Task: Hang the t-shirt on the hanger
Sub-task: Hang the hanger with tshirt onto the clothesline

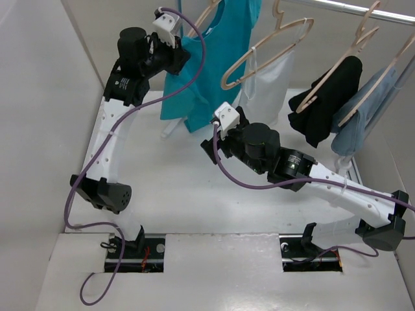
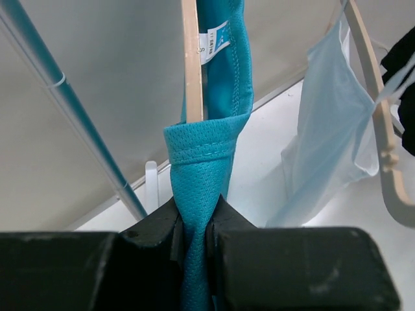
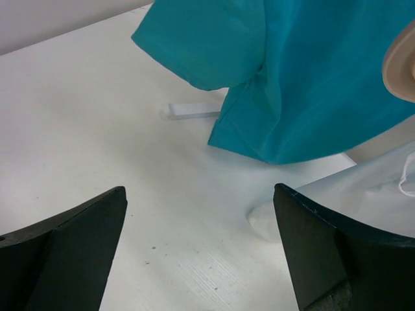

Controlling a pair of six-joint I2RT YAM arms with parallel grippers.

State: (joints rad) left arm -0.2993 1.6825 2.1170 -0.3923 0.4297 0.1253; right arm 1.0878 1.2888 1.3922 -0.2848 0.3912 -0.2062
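The teal t-shirt (image 1: 217, 61) hangs at the back left, its hem just above the table. My left gripper (image 1: 176, 57) is shut on a bunched fold of the t-shirt (image 2: 206, 159) near the collar, with cloth pinched between the black fingers (image 2: 155, 227). The pale wooden hanger (image 2: 191, 58) runs up inside the neck opening beside the white label (image 2: 214, 41); only its top shows in the top view (image 1: 209, 14). My right gripper (image 1: 217, 139) stands open and empty well above the table, beside the t-shirt's lower part.
On the rail (image 1: 363, 10) to the right hang a second hanger with a white top (image 1: 269, 78), a third with a black garment (image 1: 324, 107), and a pale blue garment (image 1: 366, 113). The rack's pole (image 2: 71, 110) rises at the left. Walls close the left and back.
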